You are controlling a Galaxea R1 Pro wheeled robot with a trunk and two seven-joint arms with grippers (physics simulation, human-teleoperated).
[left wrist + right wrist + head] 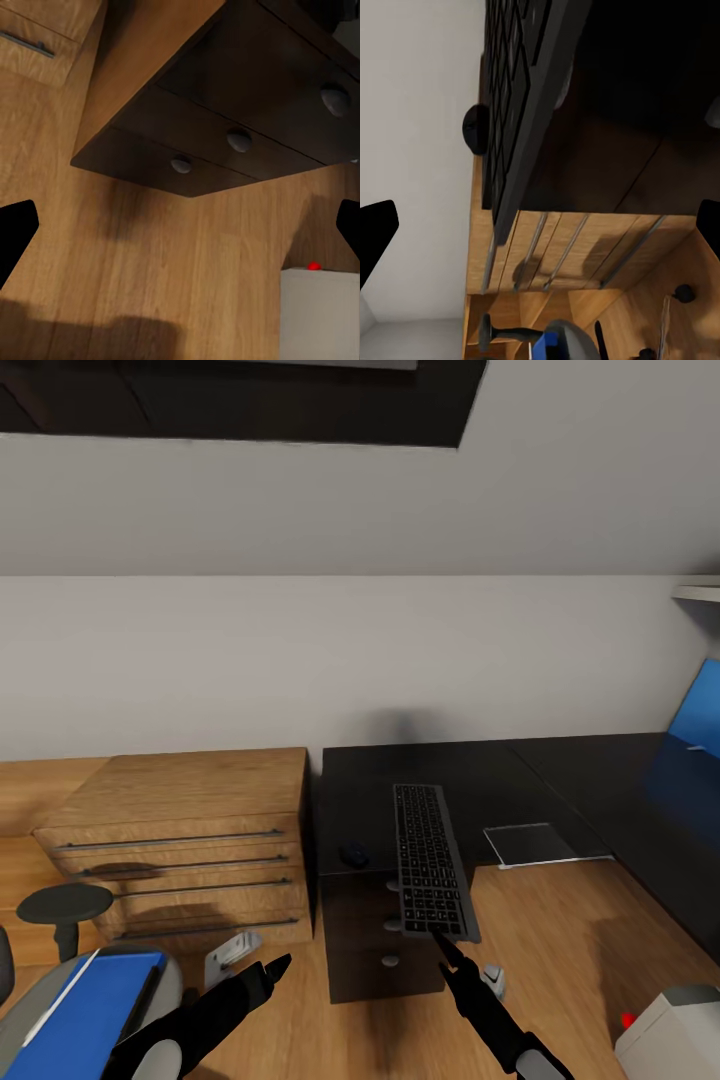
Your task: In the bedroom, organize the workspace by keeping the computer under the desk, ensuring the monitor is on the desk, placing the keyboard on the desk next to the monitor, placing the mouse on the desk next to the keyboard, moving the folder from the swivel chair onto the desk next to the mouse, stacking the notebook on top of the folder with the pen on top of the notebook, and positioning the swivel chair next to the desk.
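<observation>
The desk (pixel 560 775) carries the keyboard (pixel 430 858) and, seemingly, a mouse (pixel 353 852).

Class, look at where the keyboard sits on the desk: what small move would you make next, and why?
Probably push the keyboard further onto the desk with the right gripper, which sits at its near end. That end overhangs the desk's front edge above the drawers, so the keyboard could tip off.

A home study corner: black desk (pixel 560 780) with keyboard (pixel 430 857); wooden drawers (pixel 185 840) (plain wall behind).
</observation>
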